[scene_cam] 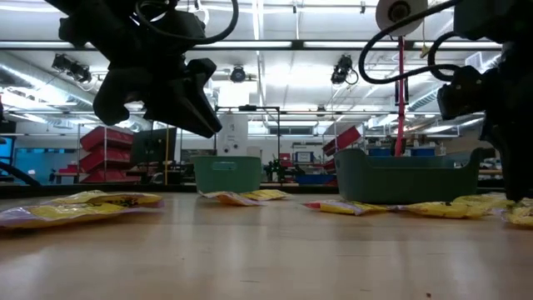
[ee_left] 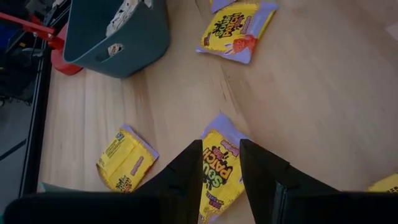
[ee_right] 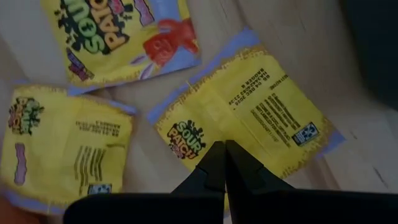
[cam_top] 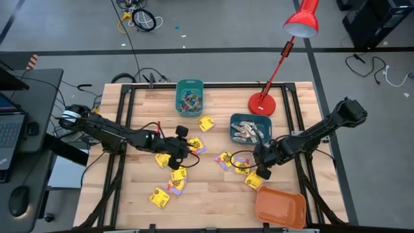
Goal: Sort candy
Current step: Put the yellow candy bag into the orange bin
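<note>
From the table's (cam_top: 213, 194) left side, the left gripper (cam_top: 183, 147) hangs over the scattered yellow candy packets, left of the red lamp base (cam_top: 262, 102) and nearer the front edge, its jaws standing partly apart with nothing between them. Its wrist view shows one yellow packet (ee_left: 217, 168) lying flat on the wood directly below the gap between the jaws, its long axis running roughly in line with the fingers (ee_left: 183, 180) rather than across them; by the look of it, the coming pick depends on the jaws dropping straight down and closing across the packet's narrow width, and this arm is the nearer one for that piece. More packets lie loose in front of it, toward the table's front left. Behind the lamp base's left, a teal bin (cam_top: 189, 97) holds small coloured pieces; just in front of the lamp base, a second dark teal bin (cam_top: 250, 127) holds pale stick-shaped sweets. Farther right, the right gripper (cam_top: 264, 169) sits low in front of that bin, jaws pressed together and holding nothing, their tips touching or just above another yellow packet (ee_right: 249, 124) that lies printed-back up, with two more close beside it. An orange bin (cam_top: 279, 207) waits empty at the front right corner, so the yellow packets appear not yet sorted.
</note>
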`<state>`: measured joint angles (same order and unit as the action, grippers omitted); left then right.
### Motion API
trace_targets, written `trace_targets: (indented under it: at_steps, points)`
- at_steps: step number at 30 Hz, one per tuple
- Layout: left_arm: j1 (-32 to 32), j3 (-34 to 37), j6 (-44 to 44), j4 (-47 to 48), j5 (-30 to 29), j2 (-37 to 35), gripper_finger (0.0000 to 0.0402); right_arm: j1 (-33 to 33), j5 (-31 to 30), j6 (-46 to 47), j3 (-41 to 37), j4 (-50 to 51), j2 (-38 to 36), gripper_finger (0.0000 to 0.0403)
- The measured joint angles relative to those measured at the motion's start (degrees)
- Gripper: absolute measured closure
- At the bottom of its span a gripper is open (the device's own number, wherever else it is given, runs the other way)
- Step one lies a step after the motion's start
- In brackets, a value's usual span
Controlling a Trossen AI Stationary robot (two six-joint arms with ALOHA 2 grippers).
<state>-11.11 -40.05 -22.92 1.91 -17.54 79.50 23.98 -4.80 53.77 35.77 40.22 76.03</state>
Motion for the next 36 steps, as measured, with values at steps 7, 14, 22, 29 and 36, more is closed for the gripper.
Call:
trace_targets:
  at_steps: [7, 14, 22, 29, 36]
  points:
    - [0.00, 0.02, -1.28, -0.69, -0.01, 0.00, 0.0294, -0.21, -2.44, 0.19, -1.41, -7.64, 0.00, 0.0403]
    - [0.00, 0.02, -3.71, -4.17, -0.02, 0.00, 0.0294, -0.25, -6.70, -3.55, 0.17, -14.07, 0.00, 0.0403]
    - [0.00, 0.02, -3.89, -4.27, -1.11, 0.00, 0.0294, -0.35, -15.07, -15.91, 7.27, -17.80, -0.31, 0.0403]
    - [0.52, 0.02, -8.36, -13.21, -1.07, 0.00, 0.0294, -6.98, -17.81, -43.81, 6.96, -51.03, -0.28, 0.0403]
    - [0.50, 0.02, -4.88, -10.82, -0.88, 0.00, 0.0294, -10.35, -14.16, -44.92, 6.86, -53.50, -0.22, 0.0403]
